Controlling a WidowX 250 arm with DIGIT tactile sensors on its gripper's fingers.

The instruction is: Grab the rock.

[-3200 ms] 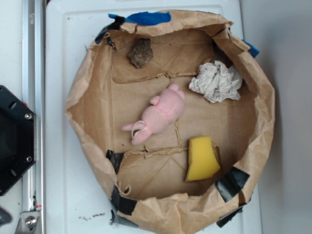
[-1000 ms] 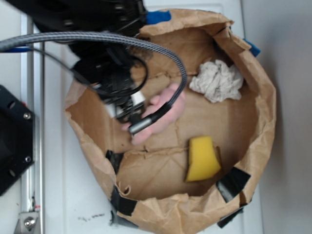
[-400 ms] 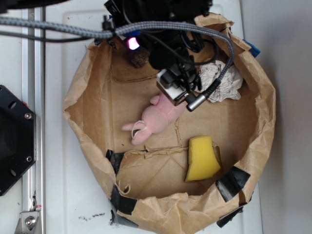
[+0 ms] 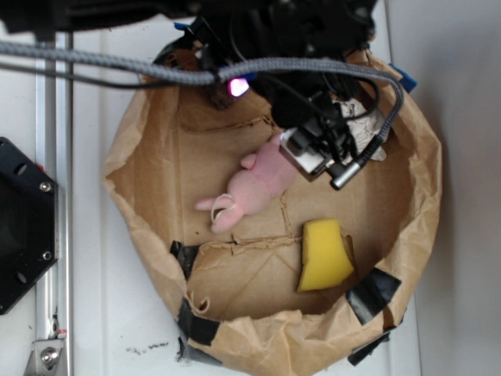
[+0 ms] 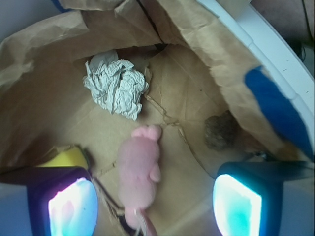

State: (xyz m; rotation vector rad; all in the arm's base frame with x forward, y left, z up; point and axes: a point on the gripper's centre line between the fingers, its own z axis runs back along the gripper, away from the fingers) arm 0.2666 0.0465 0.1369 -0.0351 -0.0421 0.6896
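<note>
**Hand spread above the bin, rock off to one side**

The hand (image 5: pixel 155 199) hangs with fingers (image 5: pixel 69 204) wide apart, gripping nothing, over the pink plush toy (image 5: pixel 139 172). The rock (image 5: pixel 221 130) lies apart from it, beside the paper bin's wall (image 5: pixel 216 59); it looks blunt and roundish, with no clear long axis. The crumpled paper wad (image 5: pixel 115 88) sits farther off.

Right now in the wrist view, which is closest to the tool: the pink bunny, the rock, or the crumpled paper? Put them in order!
1. The pink plush bunny, lying between the tool's two fingers.
2. The rock, up on the right near the bag wall.
3. The crumpled paper wad, farthest, up on the left.
</note>
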